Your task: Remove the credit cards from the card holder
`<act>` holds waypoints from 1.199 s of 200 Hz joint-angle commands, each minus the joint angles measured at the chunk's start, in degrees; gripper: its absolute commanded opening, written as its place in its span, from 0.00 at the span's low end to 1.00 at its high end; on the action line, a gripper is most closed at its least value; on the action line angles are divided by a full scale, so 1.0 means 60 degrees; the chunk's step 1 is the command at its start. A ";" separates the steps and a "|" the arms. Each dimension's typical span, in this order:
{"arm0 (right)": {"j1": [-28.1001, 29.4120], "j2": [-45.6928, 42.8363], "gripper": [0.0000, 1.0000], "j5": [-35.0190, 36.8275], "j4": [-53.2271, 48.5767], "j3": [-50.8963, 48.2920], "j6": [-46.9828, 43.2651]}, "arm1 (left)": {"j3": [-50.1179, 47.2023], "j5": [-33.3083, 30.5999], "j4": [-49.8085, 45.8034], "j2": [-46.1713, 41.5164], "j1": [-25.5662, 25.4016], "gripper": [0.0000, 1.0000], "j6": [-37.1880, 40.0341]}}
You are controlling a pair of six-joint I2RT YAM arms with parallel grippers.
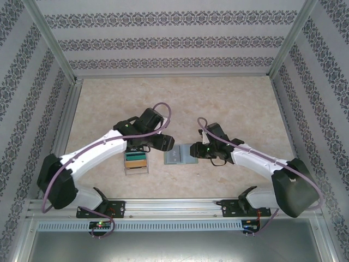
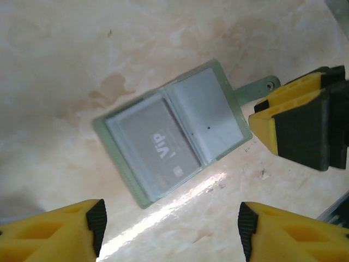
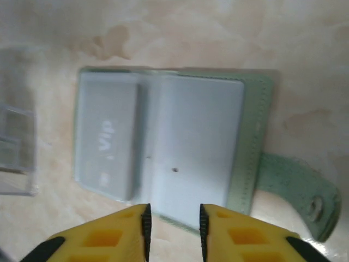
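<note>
Nearest first, the clear tray (image 1: 136,162): sits on the bench (image 1: 229,103) close by the left arm, coloured cards stepped inside it.

Next, just to its right and apart from it, the card holder (image 2: 174,131): lies open and flat on the bench, both leaves up, roughly midway between the two arms. Carries a grey card (image 2: 155,144) marked "Vip" in the leaf on the tray's side. Looks pale and blank on the other leaf, though too blurred to say whether a card sits in there. Pokes a small green tab (image 2: 256,87) out from the edge on the right arm's side, flat on the bench, stud at its end.

Now the right pincer (image 3: 173,221): reaches in low from the tab side, jaws narrow, a slim gap showing and nothing caught in it. Hovers at the holder's edge by the blank leaf; touching or just clear, hard to call.

Then the left pincer (image 2: 170,219): hangs over the holder from the other side, yellow fingers (image 2: 65,229) spread wide, only bare marbled bench between them.

Beyond that, open bench back to the patterned walls (image 1: 174,43).
</note>
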 commanded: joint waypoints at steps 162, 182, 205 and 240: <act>0.0800 0.1878 0.19 0.1540 -0.0101 0.0177 -0.0219 | -0.0718 0.0604 0.2143 0.2864 0.0083 0.48 -0.3330; 0.0799 0.1888 0.19 0.1533 -0.0090 0.0162 -0.0213 | -0.0769 0.0812 0.2316 0.2969 0.0070 0.48 -0.3327; 0.0814 0.1936 0.19 0.1481 -0.0046 0.0151 -0.0201 | -0.0860 0.0830 0.2454 0.2872 0.0080 0.48 -0.3370; 0.0851 0.1977 0.19 0.1467 -0.0021 0.0133 -0.0155 | -0.0807 0.0348 0.2183 0.2557 0.0083 0.47 -0.3297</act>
